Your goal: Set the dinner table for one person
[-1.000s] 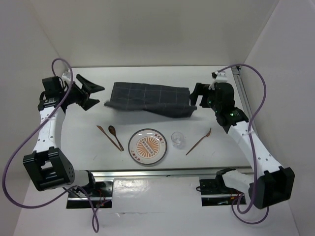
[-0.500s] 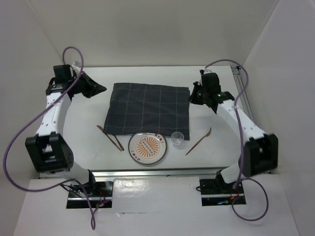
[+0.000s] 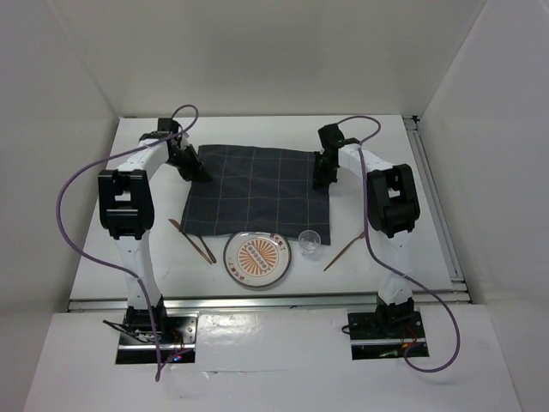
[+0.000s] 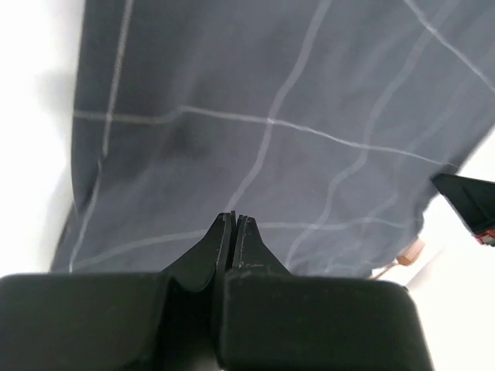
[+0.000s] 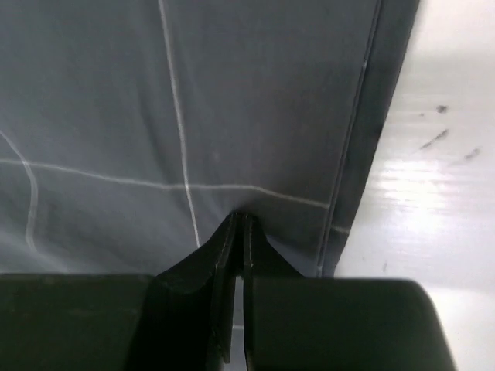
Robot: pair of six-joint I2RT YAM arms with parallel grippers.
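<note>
Both arms have swung inward onto the cloth's [image 3: 257, 189] far corners. The left gripper [image 4: 233, 219] and right gripper [image 5: 238, 218] are each pressed together, tips on fabric; whether they pinch it I cannot tell. Beneath them the dinner table [image 3: 257, 129] runs lengthwise side to side. The cloth is spread; the plate [image 3: 257, 257] and glass [image 3: 310, 242], nearer than the grippers, likely remain to be placed.
</note>
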